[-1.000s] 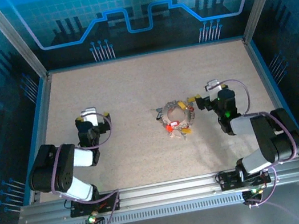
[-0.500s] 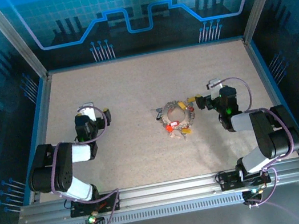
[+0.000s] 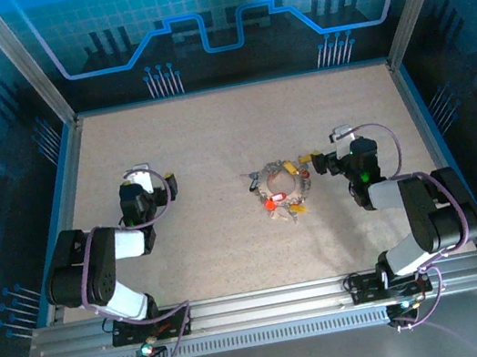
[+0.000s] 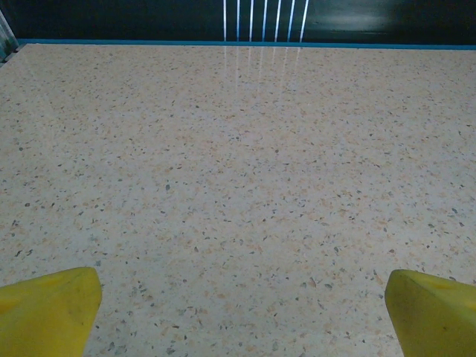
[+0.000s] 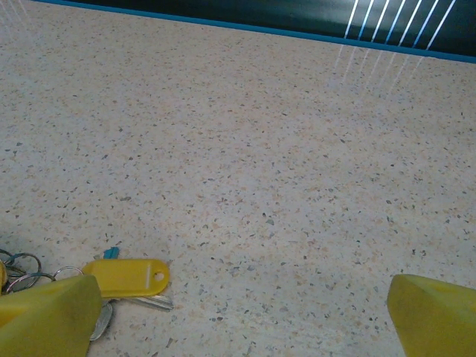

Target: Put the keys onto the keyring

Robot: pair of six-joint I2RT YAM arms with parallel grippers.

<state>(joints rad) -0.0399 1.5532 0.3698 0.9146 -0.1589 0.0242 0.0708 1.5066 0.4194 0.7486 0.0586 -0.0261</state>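
Left gripper [image 3: 152, 181]: is hanging low over the left half of the speckled tabletop [image 3: 211, 128], holding nothing.
Left fingertips [image 4: 46, 309]: yellow, are standing spread wide, with bare tabletop between them.
Right gripper [image 3: 328, 152]: is sitting just right of the key cluster, jaws gaping wide, nothing between them.
Right fingertip nearer the cluster [image 5: 46, 311]: is overlapping the edge of a silver key [image 5: 103, 320] in the wrist view; cannot tell whether it is touching.
Yellow-headed key [image 5: 126, 277]: is lying flat just beside that fingertip, its silver blade [image 5: 152, 302] showing along the near edge.
Small wire rings [image 5: 18, 266]: are lying just left of the yellow head, partly cut off by the frame edge.
Keyring [image 3: 282, 186]: is lying flat near table centre, between the two arms, much nearer the right gripper and well apart from the left one.
Keys [image 3: 283, 211]: are bunching around the keyring with red tags [image 3: 270, 201]; too small to tell which are threaded on it.
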